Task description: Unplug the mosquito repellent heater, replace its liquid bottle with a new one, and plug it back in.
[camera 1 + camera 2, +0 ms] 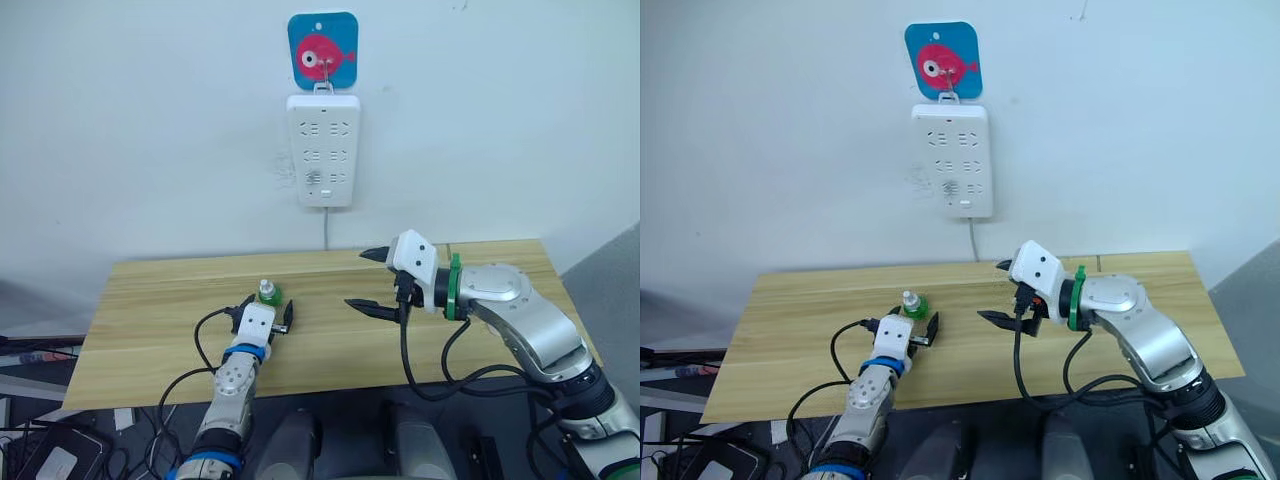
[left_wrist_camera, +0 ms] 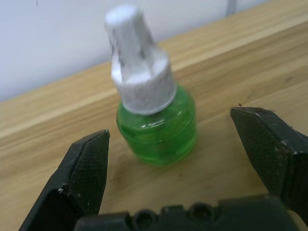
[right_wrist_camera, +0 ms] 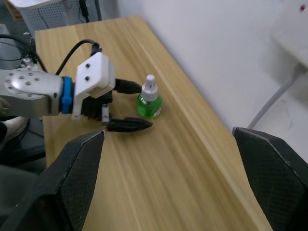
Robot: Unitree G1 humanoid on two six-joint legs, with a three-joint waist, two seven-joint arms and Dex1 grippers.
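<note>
White wall backs a wooden counter [image 1: 150,330]; a white power strip [image 1: 323,148] hangs on it from a hook on a blue fish plaque [image 1: 322,50], its cord dropping behind the counter's rear edge. No heater unit is seen plugged into the strip or lying on the counter, so its whereabouts cannot be stated.

Item on the counter: one small green bottle [image 2: 156,120] with a white cap, upright, left of centre and nearer the rear edge than the front.

Left claw [image 1: 266,306]: spread wide, low over the counter, its two fingers [image 2: 86,166] flanking the bottle on either side without touching it. Judged to be lined up for a grasp of the bottle body below the cap, where the sides are broadest.

Right claw [image 1: 372,281]: also spread wide, holding nothing, raised above the counter right of centre and pointing across toward the bottle and left claw. Judged to be standing by, kept well apart so the left arm has room.

Risk noted: the bottle is small; uneven closing could tip it.
</note>
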